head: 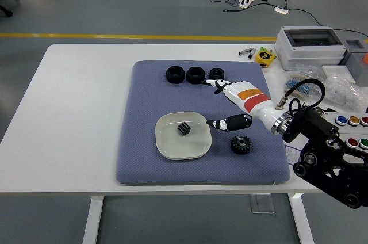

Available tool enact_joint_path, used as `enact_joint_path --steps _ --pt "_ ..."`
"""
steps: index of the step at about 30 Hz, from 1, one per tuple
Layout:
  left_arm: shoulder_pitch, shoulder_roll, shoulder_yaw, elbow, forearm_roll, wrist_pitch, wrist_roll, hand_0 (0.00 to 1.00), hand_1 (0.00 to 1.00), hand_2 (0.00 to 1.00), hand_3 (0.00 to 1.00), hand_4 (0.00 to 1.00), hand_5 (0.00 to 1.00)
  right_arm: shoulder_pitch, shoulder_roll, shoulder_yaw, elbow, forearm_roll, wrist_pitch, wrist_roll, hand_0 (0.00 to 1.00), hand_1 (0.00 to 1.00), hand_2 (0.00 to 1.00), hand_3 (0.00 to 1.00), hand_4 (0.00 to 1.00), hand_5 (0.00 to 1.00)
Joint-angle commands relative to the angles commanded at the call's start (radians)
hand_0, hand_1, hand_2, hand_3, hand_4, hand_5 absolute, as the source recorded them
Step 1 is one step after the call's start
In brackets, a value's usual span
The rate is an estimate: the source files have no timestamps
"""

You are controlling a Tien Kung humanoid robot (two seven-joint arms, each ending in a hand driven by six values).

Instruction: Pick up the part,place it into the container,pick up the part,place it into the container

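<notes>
A small black gear (183,129) lies inside the white dish (168,144) on the blue-grey mat (144,106). A larger black gear (241,144) rests on the mat just right of the dish. My right hand (221,103), white with an orange band, hovers right of the dish with its fingers spread and nothing in them. Its thumb (227,122) points toward the dish rim. Three black nut-like parts (195,74) sit in a row at the mat's far edge. My left hand is out of view.
To the right stand a grey box with a clear lid (310,45), a yellow tape measure (265,57), bagged small parts (342,88) and a button panel (351,129). Cables lie on the floor beyond the table.
</notes>
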Motion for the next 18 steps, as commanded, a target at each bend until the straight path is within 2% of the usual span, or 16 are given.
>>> enact_joint_path --steps 5,6,7,12,18 --pt "-0.002 0.001 -0.001 0.000 -0.003 0.000 -0.002 0.709 0.615 0.640 0.567 0.620 0.703 0.007 -0.063 -0.046 0.061 0.017 0.058 -0.037 0.747 0.734 0.849 0.853 0.890 0.302" --pt "-0.003 0.001 -0.001 0.000 -0.003 0.000 -0.002 0.709 0.613 0.637 0.567 0.620 0.703 0.009 -0.068 -0.054 0.063 0.017 0.064 -0.040 0.814 0.778 0.842 0.834 0.910 0.308" --pt "-0.003 0.001 0.000 0.000 -0.004 0.000 -0.003 0.709 0.613 0.637 0.567 0.620 0.703 0.013 -0.073 -0.070 0.060 0.011 0.077 -0.047 0.814 0.778 0.842 0.834 0.910 0.308" --pt "-0.007 -0.001 0.003 0.000 -0.010 0.002 -0.004 0.709 0.613 0.636 0.566 0.619 0.702 0.015 -0.076 -0.098 0.030 -0.048 0.119 -0.095 0.825 0.780 0.840 0.821 0.911 0.308" --pt "-0.008 -0.001 0.005 0.000 -0.018 0.002 -0.006 0.710 0.613 0.636 0.566 0.620 0.703 0.020 -0.075 -0.122 0.010 -0.055 0.143 -0.119 0.826 0.776 0.827 0.813 0.918 0.310"
